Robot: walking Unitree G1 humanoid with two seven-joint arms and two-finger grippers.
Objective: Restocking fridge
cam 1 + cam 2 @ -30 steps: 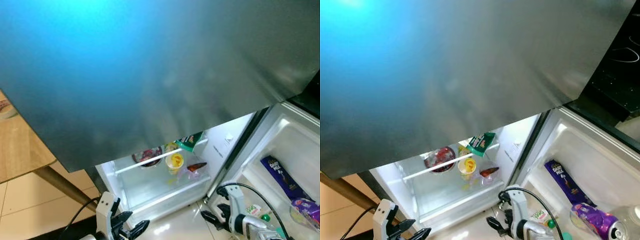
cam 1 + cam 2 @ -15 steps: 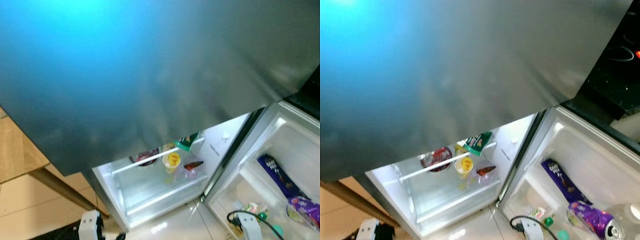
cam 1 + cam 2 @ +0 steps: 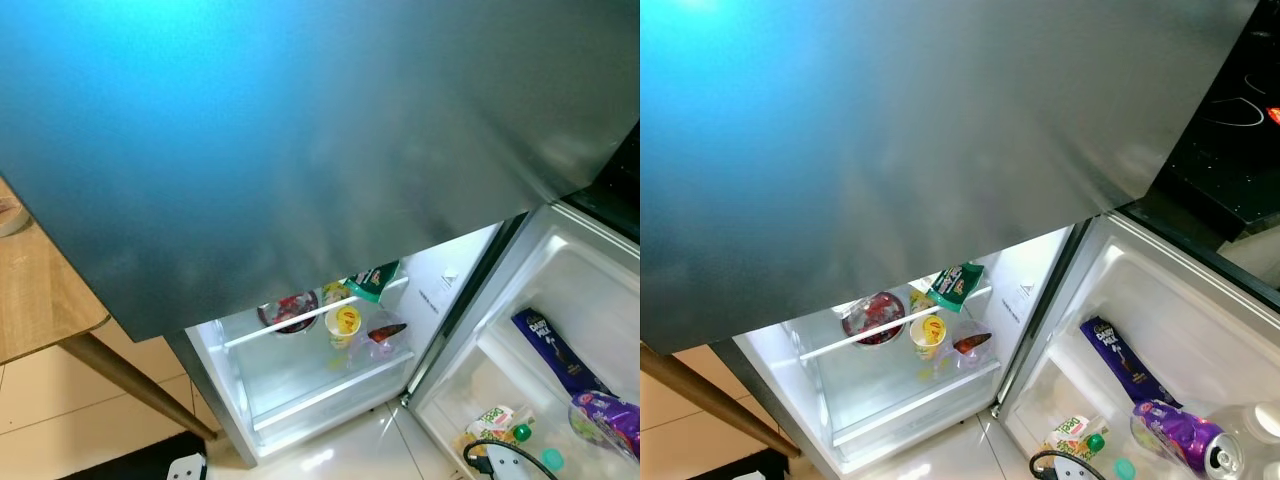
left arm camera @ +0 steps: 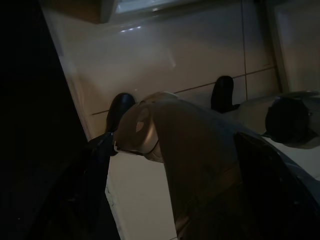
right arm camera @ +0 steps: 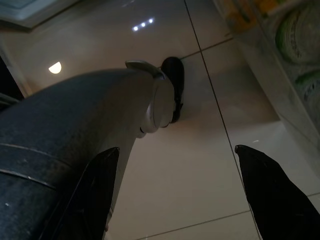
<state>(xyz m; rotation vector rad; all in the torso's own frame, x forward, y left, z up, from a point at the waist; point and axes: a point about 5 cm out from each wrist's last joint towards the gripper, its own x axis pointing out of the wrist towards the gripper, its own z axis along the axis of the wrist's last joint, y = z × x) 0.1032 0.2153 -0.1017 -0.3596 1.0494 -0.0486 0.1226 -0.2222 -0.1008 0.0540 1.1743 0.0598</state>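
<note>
Pale floor tiles (image 3: pixel 940 460) front our open fridge (image 3: pixel 320 375).
Right end effector (image 5: pixel 177 190) spread, left's state untellable; we'd pinch the light, crushable yellow cup (image 3: pixel 345 324) mid-wall.

Fridge (image 3: pixel 300 150) with lower door (image 3: pixel 1180 300) swung open to the right. Shelf (image 3: pixel 330 375): front and left bare; cup (image 3: pixel 345 322), bowl (image 3: pixel 290 312) and packet (image 3: pixel 375 282) crowd the rear. Door bin (image 3: pixel 1120 420) packed with chocolate bar (image 3: pixel 1118 360) and can (image 3: pixel 1185 440). Desk (image 3: pixel 40 290) leg borders the left approach; floor (image 3: pixel 340 455) before the shelf open.

Home kitchen, open fridge (image 3: pixel 940 400) stocked with food, tiled floor (image 3: pixel 90 410), wooden table (image 3: pixel 40 300)
</note>
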